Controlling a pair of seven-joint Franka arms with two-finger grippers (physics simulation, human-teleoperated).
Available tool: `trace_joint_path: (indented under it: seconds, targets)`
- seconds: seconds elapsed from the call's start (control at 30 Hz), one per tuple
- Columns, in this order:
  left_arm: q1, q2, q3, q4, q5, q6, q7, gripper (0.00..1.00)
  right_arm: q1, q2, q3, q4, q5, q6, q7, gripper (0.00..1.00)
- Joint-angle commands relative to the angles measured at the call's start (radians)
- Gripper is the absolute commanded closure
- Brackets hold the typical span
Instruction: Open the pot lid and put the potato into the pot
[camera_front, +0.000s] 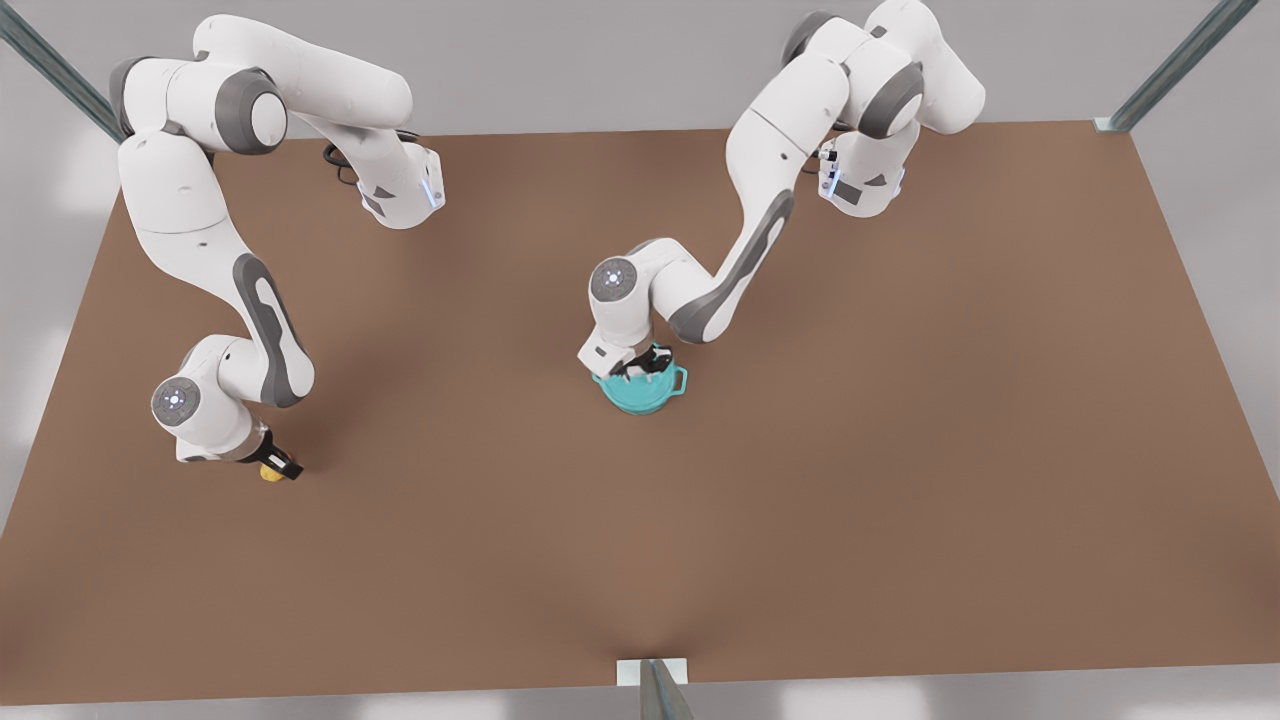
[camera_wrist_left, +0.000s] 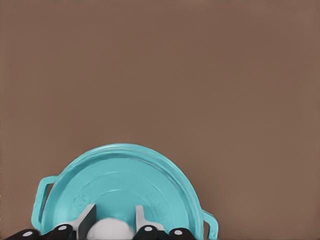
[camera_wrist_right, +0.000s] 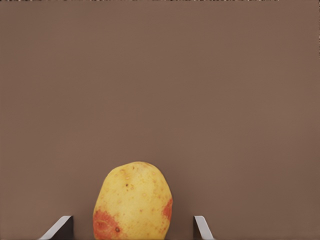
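The wide brown table (camera_front: 900, 450) carries a small round teal pot (camera_front: 642, 397) near its middle, capped by its flat teal lid (camera_wrist_left: 125, 185). The left gripper (camera_wrist_left: 114, 225) pinches the lid's white knob (camera_wrist_left: 110, 231). The right gripper (camera_wrist_right: 131, 227), fingers spread, straddles the tiny yellow, orange-blotched potato (camera_wrist_right: 132, 202) well toward the front view's left.

A plain brown tabletop (camera_front: 900, 450) spans the scene, pale grey floor around it, with grey metal frame struts (camera_front: 1180, 62) at its corners

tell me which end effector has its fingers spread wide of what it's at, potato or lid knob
The right end effector, at the potato: gaps show either side. The left end effector sits snug around the pot lid knob.
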Motion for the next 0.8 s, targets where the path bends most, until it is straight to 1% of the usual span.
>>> trace_joint_path:
  seconds: [0.0, 0.03, 0.07, 0.1, 0.17, 0.2, 0.23, 0.3, 0.37, 0.4, 0.43, 0.47, 0.5, 0.57, 0.6, 0.63, 0.67, 0.7, 0.73, 0.77]
  targets:
    - [0.003, -0.002, 0.001, 0.018, -0.005, -0.047, -0.051, 0.58, -0.001, -0.001, 0.0, 0.0, 0.0, 0.007, 0.031, 0.11]
    - [0.003, 0.001, 0.001, 0.023, -0.005, -0.047, -0.051, 0.61, -0.001, -0.001, 0.0, 0.0, 0.0, 0.007, 0.031, 0.13]
    - [0.006, 0.0, 0.001, 0.026, -0.002, -0.047, -0.051, 0.61, -0.001, -0.001, 0.0, 0.0, 0.0, 0.007, 0.031, 0.14]
    - [0.016, 0.012, 0.006, 0.075, -0.004, -0.051, -0.051, 0.61, -0.003, -0.001, 0.0, 0.0, 0.0, 0.007, 0.031, 0.15]
    - [0.123, 0.067, 0.007, 0.164, -0.007, -0.035, -0.016, 0.61, -0.001, -0.001, 0.0, 0.0, 0.0, 0.007, 0.031, 0.2]
    - [0.192, 0.072, 0.006, 0.178, -0.011, -0.032, 0.053, 0.61, -0.001, -0.001, 0.0, 0.0, 0.0, 0.007, 0.031, 0.22]
    - [0.249, 0.098, 0.006, 0.192, -0.013, -0.008, 0.11, 0.61, -0.001, 0.001, 0.0, 0.0, 0.002, 0.013, 0.032, 0.23]
    - [0.303, 0.215, 0.007, 0.239, -0.011, 0.13, 0.119, 0.61, -0.001, 0.003, 0.0, 0.0, 0.002, 0.013, 0.032, 0.33]
    - [0.313, 0.273, 0.009, 0.25, -0.01, 0.226, 0.125, 0.6, 0.0, 0.001, 0.0, 0.0, 0.002, 0.013, 0.032, 0.35]
    - [0.315, 0.278, 0.009, 0.248, -0.007, 0.229, 0.151, 0.57, 0.0, 0.001, 0.0, 0.0, 0.002, 0.013, 0.032, 0.37]
    - [0.319, 0.273, 0.009, 0.248, -0.005, 0.216, 0.191, 0.0, 0.0, 0.001, 0.0, 0.0, 0.002, 0.013, 0.032, 0.38]
    - [0.324, 0.261, 0.009, 0.247, -0.002, 0.172, 0.237, 0.0, -0.001, 0.001, 0.0, 0.0, 0.002, 0.013, 0.032, 0.41]
    - [0.329, 0.245, 0.009, 0.247, -0.002, 0.114, 0.292, 0.0, -0.001, 0.001, 0.0, 0.0, 0.002, 0.013, 0.032, 0.41]
    - [0.333, 0.169, 0.009, 0.241, -0.002, -0.052, 0.409, 0.0, -0.001, 0.001, 0.0, 0.0, 0.002, 0.013, 0.032, 0.44]
    - [0.333, 0.104, 0.01, 0.241, -0.015, -0.201, 0.476, 0.0, -0.001, 0.001, 0.0, 0.0, 0.002, 0.013, 0.032, 0.44]
    - [0.335, 0.049, 0.01, 0.242, -0.019, -0.305, 0.515, 0.0, -0.001, 0.001, 0.0, 0.0, 0.002, 0.011, 0.032, 0.44]
    - [0.39, -0.018, 0.01, 0.242, -0.07, -0.405, 0.651, 0.0, -0.001, -0.002, 0.0, -0.001, 0.002, 0.01, 0.032, 0.45]
    - [0.554, -0.075, 0.007, 0.245, -0.186, -0.532, 0.926, 0.0, -0.001, -0.004, 0.0, -0.001, 0.002, 0.005, 0.032, 0.44]
    - [0.687, -0.178, 0.007, 0.215, -0.217, -0.592, 1.013, 0.0, -0.001, -0.01, 0.0, -0.001, 0.002, -0.001, 0.031, 0.44]
    - [0.758, -0.443, 0.007, -0.122, -0.257, -0.412, 1.015, 0.0, -0.001, -0.016, 0.0, -0.001, 0.002, -0.003, 0.032, 0.44]
